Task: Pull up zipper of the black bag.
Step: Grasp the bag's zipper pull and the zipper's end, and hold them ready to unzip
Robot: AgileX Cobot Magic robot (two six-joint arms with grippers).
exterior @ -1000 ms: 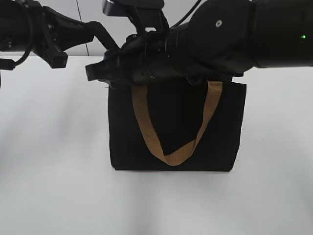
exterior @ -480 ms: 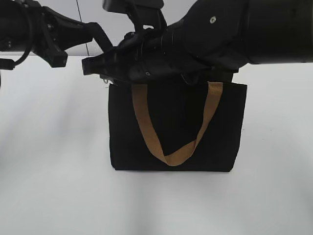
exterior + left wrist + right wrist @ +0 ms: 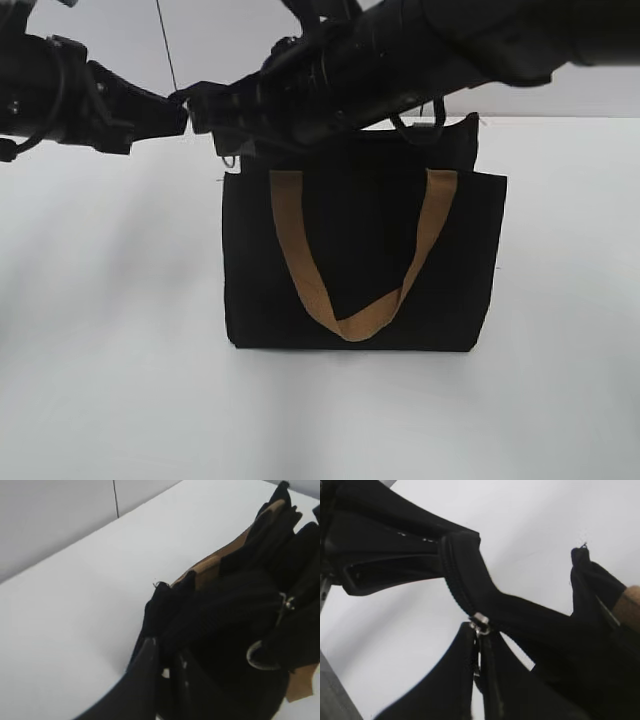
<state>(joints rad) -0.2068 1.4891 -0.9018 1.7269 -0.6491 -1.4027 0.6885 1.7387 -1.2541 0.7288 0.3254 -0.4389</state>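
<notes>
Your left arm comes in from the left edge of the exterior view, level and high, and its left tool (image 3: 172, 112) ends well left of the middle. In its own wrist view the left tool (image 3: 165, 672) shows two dark fingers (image 3: 145, 675) set close together with black fabric pinched between them. Your right arm slants down from the upper right, crossing the middle, so the right tool (image 3: 215, 118) sits almost tip to tip with the left one. In the right wrist view the right tool (image 3: 479, 665) has both fingers (image 3: 457, 680) nearly closed around the small silver pull (image 3: 480, 621)
</notes>
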